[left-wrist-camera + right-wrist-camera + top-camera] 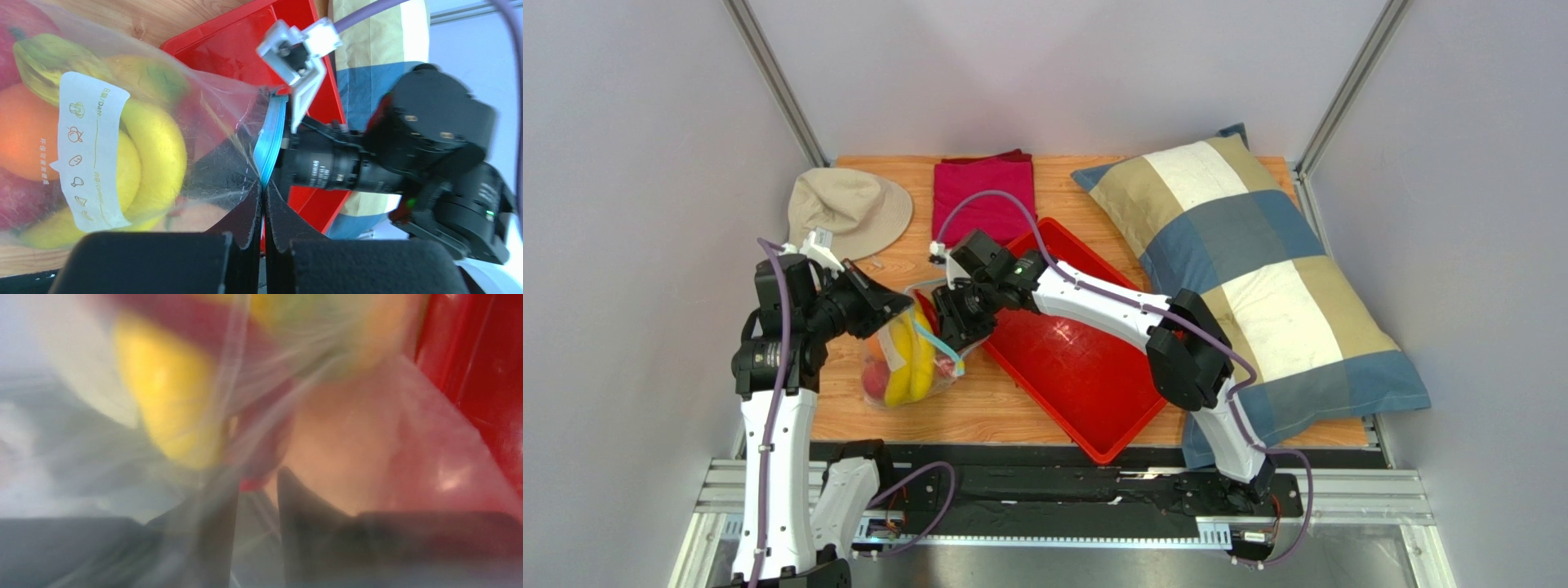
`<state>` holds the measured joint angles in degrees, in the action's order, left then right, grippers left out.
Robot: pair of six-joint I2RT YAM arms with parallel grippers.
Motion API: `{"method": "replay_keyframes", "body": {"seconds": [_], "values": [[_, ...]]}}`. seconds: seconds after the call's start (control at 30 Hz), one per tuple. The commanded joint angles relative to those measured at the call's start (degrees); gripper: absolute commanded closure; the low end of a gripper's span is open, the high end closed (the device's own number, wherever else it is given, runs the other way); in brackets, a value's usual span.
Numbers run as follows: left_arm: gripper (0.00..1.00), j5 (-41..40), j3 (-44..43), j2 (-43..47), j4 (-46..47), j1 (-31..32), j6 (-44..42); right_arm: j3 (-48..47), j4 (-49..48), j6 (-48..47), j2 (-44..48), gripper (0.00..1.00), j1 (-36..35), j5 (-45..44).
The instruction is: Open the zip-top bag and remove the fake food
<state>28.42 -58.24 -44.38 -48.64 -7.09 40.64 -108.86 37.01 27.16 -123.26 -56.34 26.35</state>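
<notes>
The clear zip-top bag [913,358] lies on the wooden table between the two arms, left of the red tray [1081,368]. Through it I see fake food: a yellow banana bunch [918,355], and in the left wrist view the banana [153,150], an orange [24,135] and a red apple [18,199] behind the white label [92,159]. My left gripper [895,316] is shut on the bag's blue zip strip [270,141] at the mouth [264,187]. My right gripper [955,337] is at the mouth's other side. Its view is blurred; its fingers stand slightly apart with plastic film across them [258,476].
A beige hat [848,208] and a folded maroon cloth [983,196] lie at the back. A large checked pillow [1247,270] fills the right side, touching the tray. The right arm's wrist [430,141] is close to my left gripper.
</notes>
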Motion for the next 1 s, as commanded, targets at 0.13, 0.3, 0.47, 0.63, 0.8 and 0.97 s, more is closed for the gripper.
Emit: {"method": "replay_keyframes", "body": {"seconds": [0.13, 0.3, 0.47, 0.63, 0.8, 0.97], "values": [[1.0, 2.7, 1.0, 1.5, 2.6, 0.3, 2.7, 1.5, -4.4, 0.2, 0.5, 0.59, -0.2, -0.7], [1.0, 3.5, 1.5, 1.9, 3.1, 0.2, 3.7, 2.2, -9.8, 1.8, 0.4, 0.47, -0.3, -3.1], [1.0, 3.4, 1.4, 3.0, 1.8, 0.2, 3.8, 3.5, -10.8, -0.7, 2.7, 0.43, 0.0, -8.9], [1.0, 3.5, 1.7, 3.6, 0.5, 0.3, 3.5, 0.4, -8.4, -1.8, 0.0, 0.45, 1.1, -12.9], [1.0, 3.7, 2.3, 4.6, -0.5, 0.2, 3.4, 0.6, -11.9, -0.9, -1.0, 0.41, 1.3, -15.5], [1.0, 3.5, 2.5, 4.8, -1.4, 0.2, 3.3, -2.1, -14.2, -4.1, -4.4, 0.45, 0.8, -20.0]]}}
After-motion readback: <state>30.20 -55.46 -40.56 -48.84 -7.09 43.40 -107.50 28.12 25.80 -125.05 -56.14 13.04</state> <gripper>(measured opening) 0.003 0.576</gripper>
